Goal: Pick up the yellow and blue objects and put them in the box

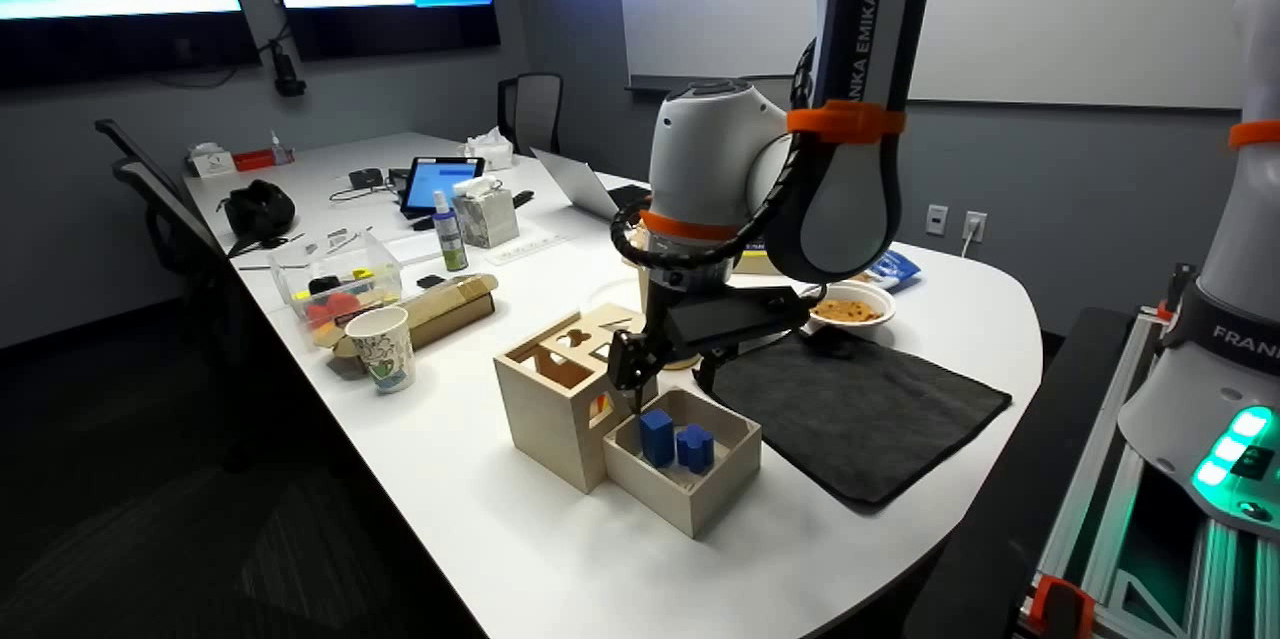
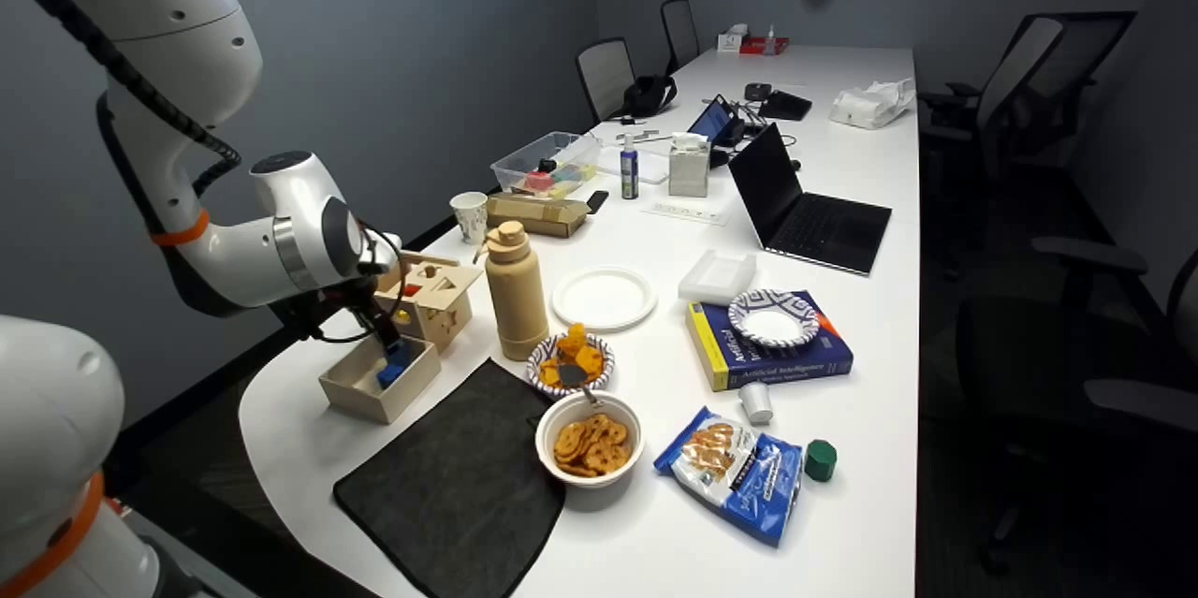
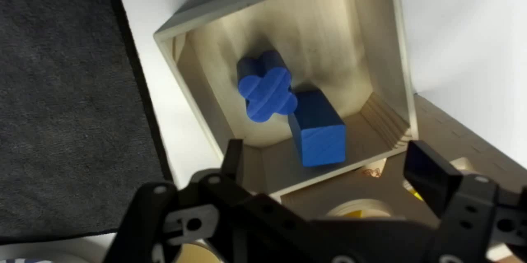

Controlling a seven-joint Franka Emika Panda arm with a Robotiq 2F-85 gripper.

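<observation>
Blue rectangular block (image 3: 318, 131), with blue flower block (image 3: 267, 95) at wrist-view ten o'clock, corralled by shallow tray (image 3: 333, 53) beneath hand (image 3: 326, 152) spread presumably for straddling.

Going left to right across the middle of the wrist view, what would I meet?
Dark cloth, blue flower-shaped block, blue rectangular block, then the wooden box. Both blocks sit inside the low tray.
</observation>
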